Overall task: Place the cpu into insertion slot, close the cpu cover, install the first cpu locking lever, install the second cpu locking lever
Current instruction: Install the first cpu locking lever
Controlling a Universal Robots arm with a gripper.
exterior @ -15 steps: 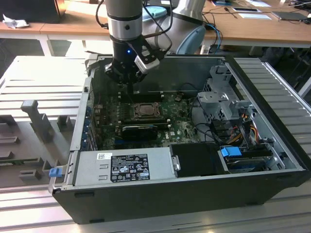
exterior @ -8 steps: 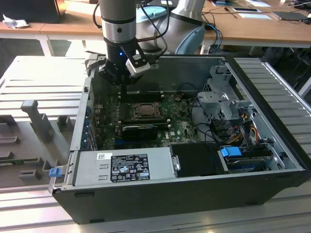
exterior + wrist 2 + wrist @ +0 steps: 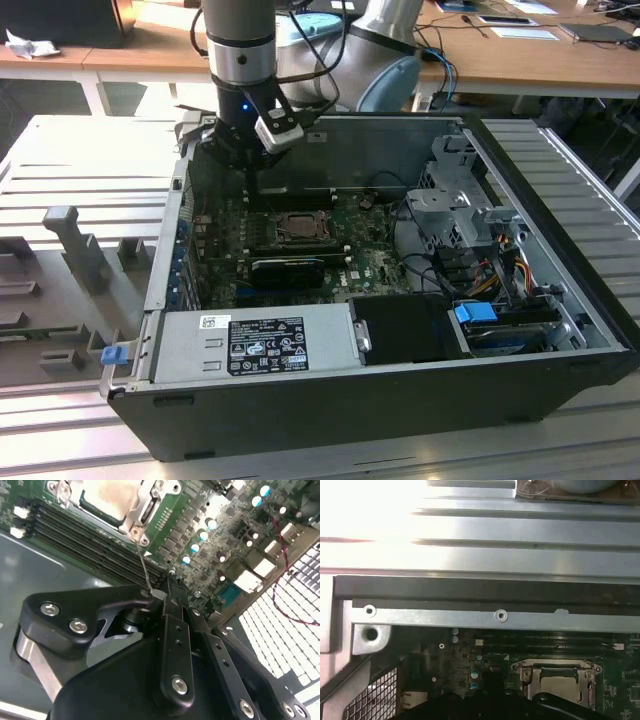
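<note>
Open computer case (image 3: 560, 330) on the bench, arm low over the green board's far side, and the cpu (image 3: 107, 500) already sits in the insertion slot (image 3: 297, 228) under the cpu cover (image 3: 145, 512). Looks like lever work: the gripper (image 3: 159, 596), fingers pinched narrow, grips the tip of a thin locking lever (image 3: 144, 570). This step calls for a careful swing under its catch.

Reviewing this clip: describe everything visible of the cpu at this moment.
The cpu is a small flat square chip with a pale silvery-beige metal face, lying level in the insertion slot on the green circuit board. The cpu cover, a thin silver frame, lies closed around it, leaving its face bare through the cut-out. The hand is beside the socket at a thin lever wire, not touching the chip.
</note>
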